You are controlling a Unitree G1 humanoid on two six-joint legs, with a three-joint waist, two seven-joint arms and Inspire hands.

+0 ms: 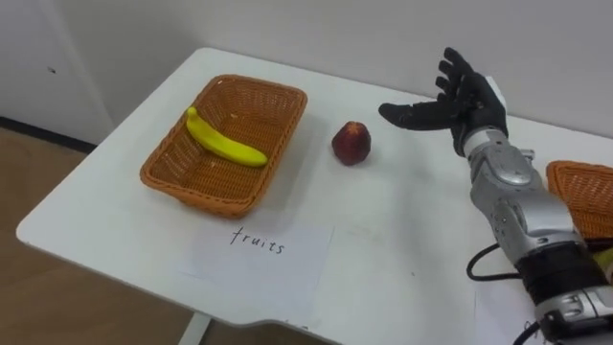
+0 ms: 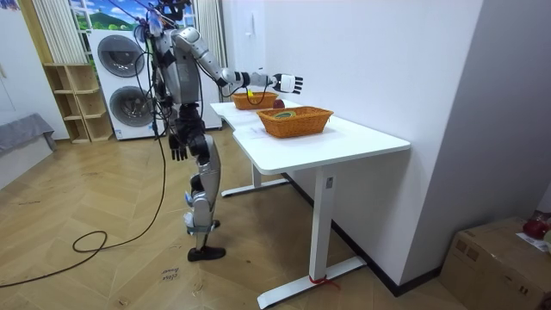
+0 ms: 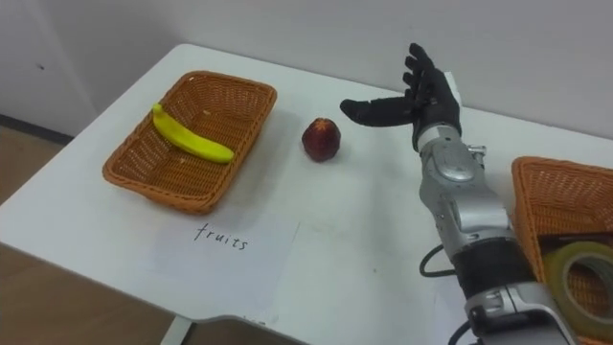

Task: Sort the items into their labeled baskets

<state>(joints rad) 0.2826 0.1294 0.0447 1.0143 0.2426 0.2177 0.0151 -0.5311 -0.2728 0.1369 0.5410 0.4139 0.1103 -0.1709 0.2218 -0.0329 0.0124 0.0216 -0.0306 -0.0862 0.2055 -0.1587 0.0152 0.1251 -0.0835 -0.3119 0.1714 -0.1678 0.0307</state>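
Where the robot stands, at one long edge of a white tabletop (image 1: 402, 240), the floor (image 2: 103, 198) is pale wood and a plain white wall (image 3: 287, 29) runs along the far side. Behind it in the room view stand two stacked washing machines (image 2: 125, 82) and a low wooden shelf (image 2: 73, 103), and a cardboard box (image 2: 499, 254) sits on the floor at that view's right.

A red fruit (image 1: 351, 143) lies on the bare tabletop, just right of the left basket (image 1: 196, 195) and not in it. The right hand (image 1: 469, 103) hovers above the tabletop to the right of the fruit and a little beyond it, fingers straight and spread, thumb pointing toward the fruit, touching nothing. Between the two is bare tabletop.

A banana (image 1: 225, 142) lies slantwise inside the left basket. In front of that basket a sheet of paper (image 1: 259, 254) with a handwritten word lies flat. At the right edge stands a second basket (image 3: 560, 165) holding a roll of tape (image 3: 575, 251). The left hand (image 2: 178, 148) hangs by the robot's hip, too small to tell whether it is apart or closed
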